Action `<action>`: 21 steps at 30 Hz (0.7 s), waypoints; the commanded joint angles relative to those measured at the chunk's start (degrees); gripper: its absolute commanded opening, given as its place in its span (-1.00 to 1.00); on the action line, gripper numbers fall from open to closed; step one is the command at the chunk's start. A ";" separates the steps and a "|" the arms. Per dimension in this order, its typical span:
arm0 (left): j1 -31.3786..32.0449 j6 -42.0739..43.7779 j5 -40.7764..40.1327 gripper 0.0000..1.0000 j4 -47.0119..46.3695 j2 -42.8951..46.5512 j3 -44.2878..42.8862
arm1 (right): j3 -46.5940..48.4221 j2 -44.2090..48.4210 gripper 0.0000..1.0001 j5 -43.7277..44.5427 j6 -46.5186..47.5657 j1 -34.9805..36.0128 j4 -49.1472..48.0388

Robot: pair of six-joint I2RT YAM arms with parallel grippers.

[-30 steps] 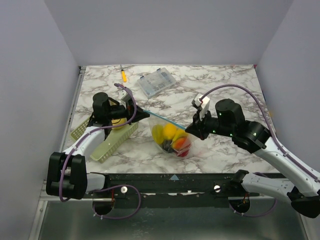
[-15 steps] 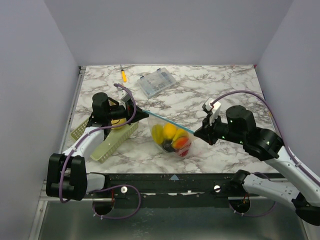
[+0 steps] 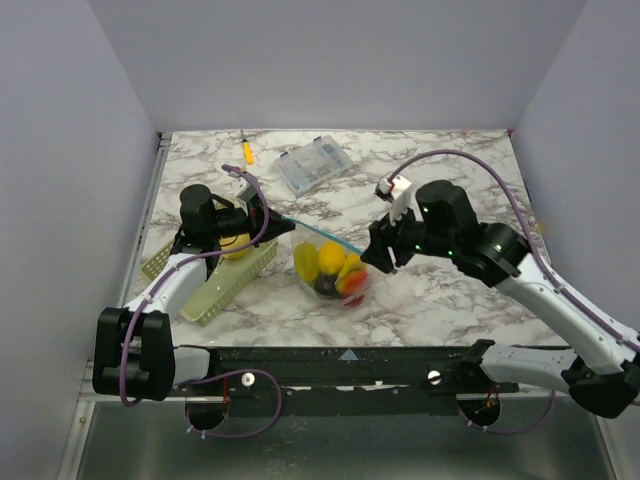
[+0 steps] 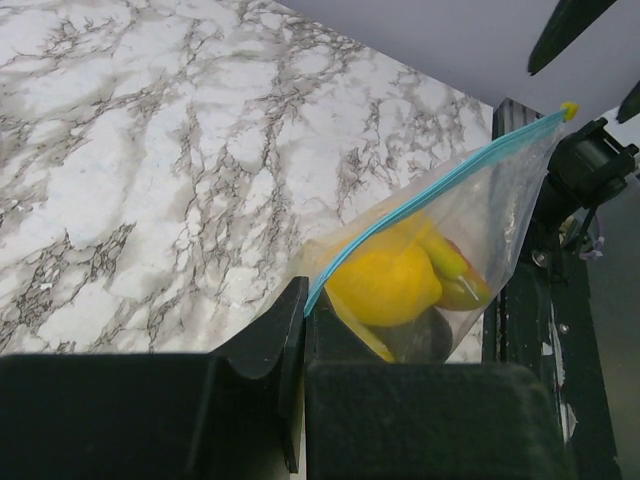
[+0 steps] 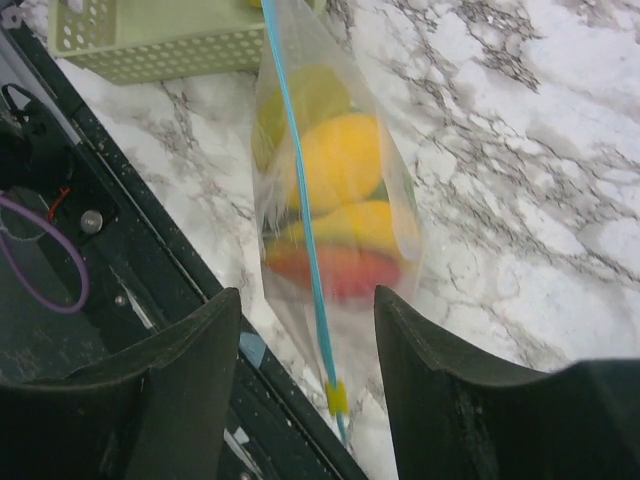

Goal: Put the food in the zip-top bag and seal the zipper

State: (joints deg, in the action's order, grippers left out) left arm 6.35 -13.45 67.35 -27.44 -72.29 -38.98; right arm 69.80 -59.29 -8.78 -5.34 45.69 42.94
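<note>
While the left end effector (image 4: 303,312) pinches it, the zip-top bag (image 4: 480,215) sags.

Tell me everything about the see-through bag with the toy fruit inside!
The bag is clear, crinkly soft plastic, bulging with yellow, orange, red and dark toy food. A thin blue zipper strip runs along its top edge, with a yellow slider at one end. The left claw is shut on one corner, holding it up on the marble table. The right claw is open, not touching it.
</note>
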 commanded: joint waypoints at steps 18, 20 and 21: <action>0.41 -2.67 3.44 -1.00 -2.35 -0.09 -1.50 | 8.04 -21.04 -0.31 -2.15 -4.11 1.42 -12.54; 0.51 -2.94 3.62 -1.00 -2.35 -0.10 -1.62 | 6.76 -20.51 -0.40 -1.41 -4.87 1.47 -13.75; 0.61 -3.05 3.75 -1.00 -2.42 -0.13 -1.70 | 6.30 -20.39 -0.44 -1.17 -5.17 1.43 -14.18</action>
State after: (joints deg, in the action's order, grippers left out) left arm 6.50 -15.99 68.55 -28.14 -72.34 -38.98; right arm 78.35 -80.34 -12.43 -8.14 46.83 32.62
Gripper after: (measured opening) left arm 0.008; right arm 0.310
